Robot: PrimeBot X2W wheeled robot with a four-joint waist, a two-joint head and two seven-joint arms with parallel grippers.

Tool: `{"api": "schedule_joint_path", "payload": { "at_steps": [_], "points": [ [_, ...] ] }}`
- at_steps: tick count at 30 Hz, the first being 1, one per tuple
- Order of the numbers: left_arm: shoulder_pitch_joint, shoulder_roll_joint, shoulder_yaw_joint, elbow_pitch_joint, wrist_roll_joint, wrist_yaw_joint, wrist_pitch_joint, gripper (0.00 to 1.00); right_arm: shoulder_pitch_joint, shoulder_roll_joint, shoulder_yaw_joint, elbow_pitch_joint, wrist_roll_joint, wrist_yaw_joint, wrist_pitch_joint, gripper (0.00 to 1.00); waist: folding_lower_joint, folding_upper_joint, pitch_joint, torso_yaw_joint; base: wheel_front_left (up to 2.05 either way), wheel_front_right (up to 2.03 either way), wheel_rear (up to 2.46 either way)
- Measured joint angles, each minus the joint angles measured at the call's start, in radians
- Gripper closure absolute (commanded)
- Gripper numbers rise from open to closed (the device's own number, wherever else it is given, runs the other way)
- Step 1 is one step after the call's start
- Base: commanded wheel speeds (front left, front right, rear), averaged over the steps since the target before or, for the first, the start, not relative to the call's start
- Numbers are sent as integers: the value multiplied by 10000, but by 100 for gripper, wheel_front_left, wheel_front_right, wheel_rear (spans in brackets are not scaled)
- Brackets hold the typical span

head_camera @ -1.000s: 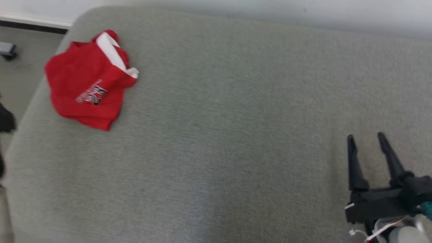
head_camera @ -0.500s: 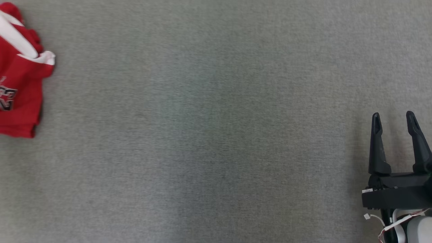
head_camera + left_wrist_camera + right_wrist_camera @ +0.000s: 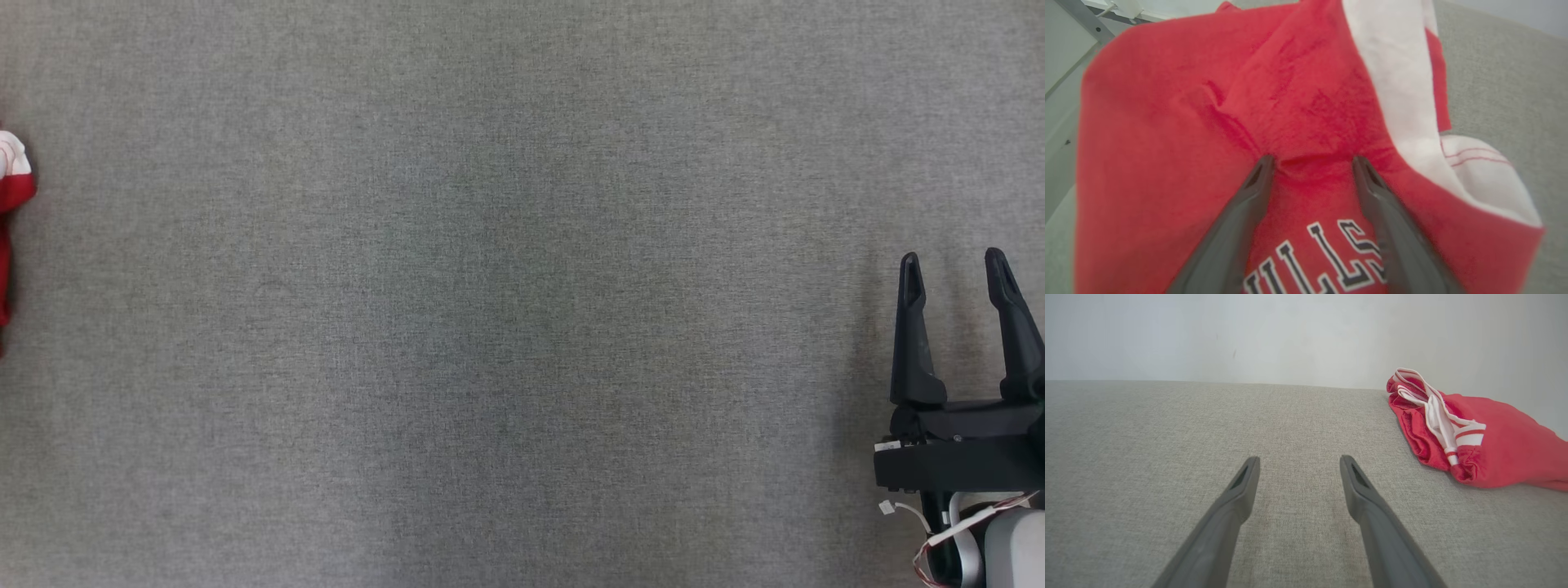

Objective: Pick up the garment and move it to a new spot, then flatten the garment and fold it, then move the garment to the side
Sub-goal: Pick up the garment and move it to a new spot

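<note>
Spread wide, the left gripper (image 3: 1312, 161) presses both tips into the red garment (image 3: 1167, 122) near its middle; the right gripper (image 3: 955, 269), equally wide, stands well apart toward 3 o'clock.

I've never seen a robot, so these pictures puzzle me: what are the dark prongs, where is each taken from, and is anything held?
This is a two-armed robot; the dark prongs are its fingers, two per arm. One picture looks down from its head at a grey padded surface, with the right fingers at the lower right and a sliver of the red garment at the left edge. The other two come from wrist cameras looking along the fingers. The left fingers stand open, tips pressed into the garment, red with white trim and lettering. The right fingers stand open over bare surface. Nothing is gripped yet.
</note>
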Motion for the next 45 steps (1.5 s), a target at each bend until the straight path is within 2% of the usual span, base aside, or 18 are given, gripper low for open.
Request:
{"api": "schedule_joint_path", "payload": {
  "at_steps": [2,3,4,5,10,20,27,32,38,45],
  "points": [
    [-53,25,-65,94,-234,0,136,0,-14,4,-6,-21,0,0,0,0,0,-1,-10,-17,0,0,0],
    [-75,107,-247,230,-362,-2,228,33,-18,2,-19,-35,0,0,2,0,-2,-2,-23,-47,0,0,0],
    [-75,107,-247,230,-362,-2,228,60,-18,2,-19,-35,0,0,2,0,-2,-2,-23,-47,0,0,0],
    [-98,134,-324,280,-453,-4,247,100,-17,2,-21,-35,0,0,4,0,-2,-2,-28,-58,0,0,0],
    [-103,234,-907,267,-650,-10,-301,100,58,40,-94,67,0,0,-8,0,-1,-1,-192,-53,0,0,0],
    [-764,965,-1918,-441,-629,-4,-2080,100,79,234,119,861,234,0,-395,0,-1,-2,-1058,76,0,0,0],
    [-1667,1152,-2763,-1639,-136,-4,-2391,100,105,359,232,1645,504,0,-744,0,-2,-2,-1860,61,0,0,0],
    [-2172,1133,-3279,-2911,-13,-4,-2148,100,161,395,318,2102,786,0,-970,0,-3,-2,-2376,-153,0,0,0],
    [-2458,698,-3810,-4617,-48,0,-1446,100,254,408,512,2591,1383,0,-1135,0,-1,-2,-2701,-817,0,0,0],
    [-2525,-180,-4387,-6334,-109,196,-686,100,319,410,600,2696,1818,0,-1179,0,-1,-2,-2922,-1826,0,0,0]
  ]
}}
